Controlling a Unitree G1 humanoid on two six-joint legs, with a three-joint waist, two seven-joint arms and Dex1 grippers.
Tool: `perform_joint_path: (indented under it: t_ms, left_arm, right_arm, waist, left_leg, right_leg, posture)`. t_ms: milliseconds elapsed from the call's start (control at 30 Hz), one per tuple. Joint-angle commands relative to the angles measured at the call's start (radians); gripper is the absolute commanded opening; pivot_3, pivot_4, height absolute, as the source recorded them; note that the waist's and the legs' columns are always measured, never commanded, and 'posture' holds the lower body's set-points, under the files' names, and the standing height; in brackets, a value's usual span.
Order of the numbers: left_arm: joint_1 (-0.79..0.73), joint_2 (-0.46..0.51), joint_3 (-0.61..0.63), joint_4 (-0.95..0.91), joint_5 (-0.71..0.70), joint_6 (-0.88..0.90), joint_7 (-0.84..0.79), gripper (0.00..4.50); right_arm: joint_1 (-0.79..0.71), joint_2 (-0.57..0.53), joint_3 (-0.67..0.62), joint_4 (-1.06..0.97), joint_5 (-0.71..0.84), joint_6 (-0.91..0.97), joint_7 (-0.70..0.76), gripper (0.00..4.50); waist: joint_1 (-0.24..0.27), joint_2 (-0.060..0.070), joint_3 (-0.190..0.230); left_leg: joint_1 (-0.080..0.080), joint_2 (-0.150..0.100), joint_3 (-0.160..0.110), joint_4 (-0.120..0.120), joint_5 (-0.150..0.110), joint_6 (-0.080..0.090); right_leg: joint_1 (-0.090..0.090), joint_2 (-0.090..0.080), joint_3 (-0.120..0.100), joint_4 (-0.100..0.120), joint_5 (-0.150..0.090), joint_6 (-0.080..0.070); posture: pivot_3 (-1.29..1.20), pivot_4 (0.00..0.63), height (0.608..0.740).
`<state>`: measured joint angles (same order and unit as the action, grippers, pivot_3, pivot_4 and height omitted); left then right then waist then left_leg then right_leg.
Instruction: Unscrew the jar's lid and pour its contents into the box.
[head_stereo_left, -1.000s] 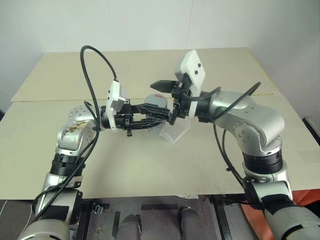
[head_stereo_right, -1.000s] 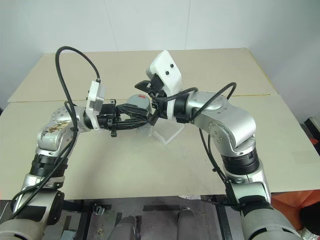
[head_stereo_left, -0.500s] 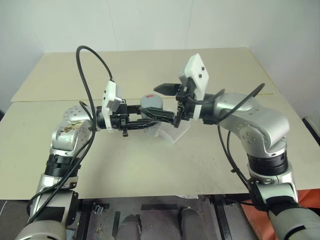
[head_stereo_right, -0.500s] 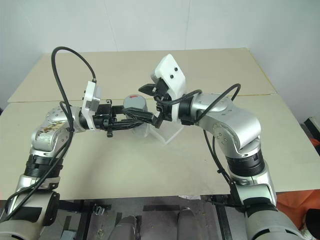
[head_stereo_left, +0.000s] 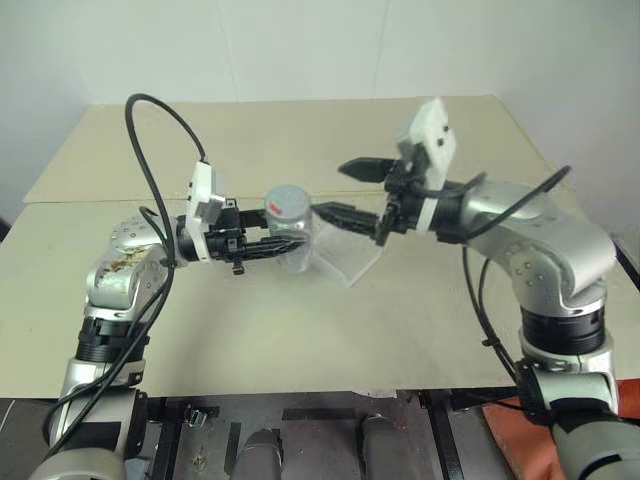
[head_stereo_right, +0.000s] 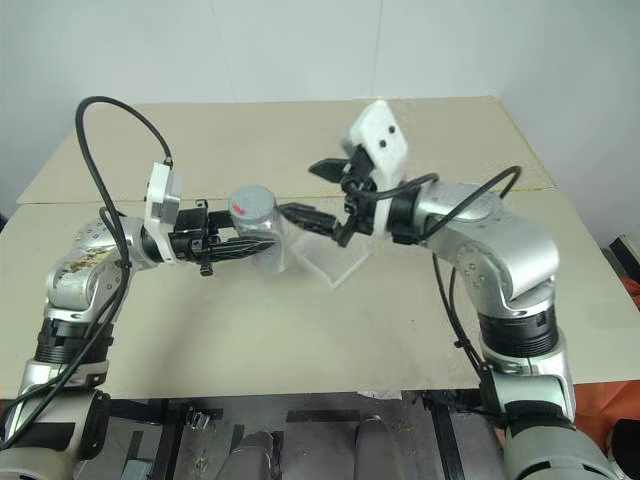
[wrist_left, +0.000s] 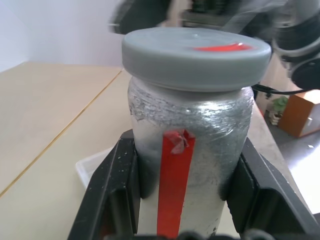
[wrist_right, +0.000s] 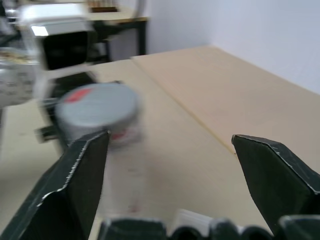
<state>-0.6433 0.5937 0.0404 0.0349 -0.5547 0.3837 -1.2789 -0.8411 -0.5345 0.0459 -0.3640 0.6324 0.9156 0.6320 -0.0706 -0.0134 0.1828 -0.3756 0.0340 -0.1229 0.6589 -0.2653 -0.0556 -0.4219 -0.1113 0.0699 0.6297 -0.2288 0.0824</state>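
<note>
Left eye view puts the left gripper (head_stereo_left: 285, 243) clenched around the jar (head_stereo_left: 290, 238), held upright above the table (head_stereo_left: 420, 320) just beside the box (head_stereo_left: 350, 262); the lid (head_stereo_left: 286, 200) is on; the right gripper (head_stereo_left: 350, 190) stands released, apart on the jar's right, level with the lid, its jaws facing it.

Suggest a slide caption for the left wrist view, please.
Left gripper clamps the jar, grey lid on.

Jar (wrist_left: 187, 150) base cut off, contents unseen, box (head_stereo_left: 350, 262) perhaps partly behind jar
</note>
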Motion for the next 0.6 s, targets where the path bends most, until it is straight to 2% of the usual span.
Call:
perform_joint_path:
  t_ms: [33,267,400,600]
  left_arm:
    - [0.004,0.005,0.018,-0.033,-0.023,-0.013,-0.007,1.88]
    - [-0.013,-0.021,0.004,0.003,0.003,-0.042,0.008,1.88]
    - [-0.031,-0.042,-0.011,0.029,0.017,-0.053,0.013,1.88]
    - [-0.055,-0.066,-0.031,0.054,0.025,-0.066,0.005,1.88]
  right_arm:
    - [0.012,-0.012,-0.032,-0.058,0.022,-0.017,0.016,4.46]
    - [0.084,-0.081,-0.047,-0.141,0.071,-0.022,0.099,4.46]
    - [0.047,-0.06,-0.055,-0.15,0.106,-0.011,0.087,4.46]
    - [-0.016,0.001,0.03,-0.111,0.043,-0.012,0.023,4.46]
  waist:
    - [-0.002,0.0,0.0]
    - [0.003,0.0,0.0]
    - [0.001,0.0,0.0]
    - [0.0,0.0,0.0]
  left_leg:
    - [0.0,0.0,0.0,0.0,0.0,0.0]
    - [-0.001,0.0,0.0,0.0,0.0,0.0]
    - [0.0,0.0,0.0,0.0,0.0,0.0]
    - [0.0,0.0,0.0,0.0,0.0,0.0]
  right_leg:
    - [0.0,0.0,0.0,0.0,0.0,0.0]
    - [0.0,0.0,0.0,-0.001,0.0,0.0]
    - [0.0,0.0,0.0,0.0,0.0,0.0]
    - [0.0,0.0,0.0,0.0,0.0,0.0]
  posture:
    - [0.0,0.15,0.74]
    - [0.0,0.15,0.74]
    - [0.0,0.15,0.74]
    - [0.0,0.15,0.74]
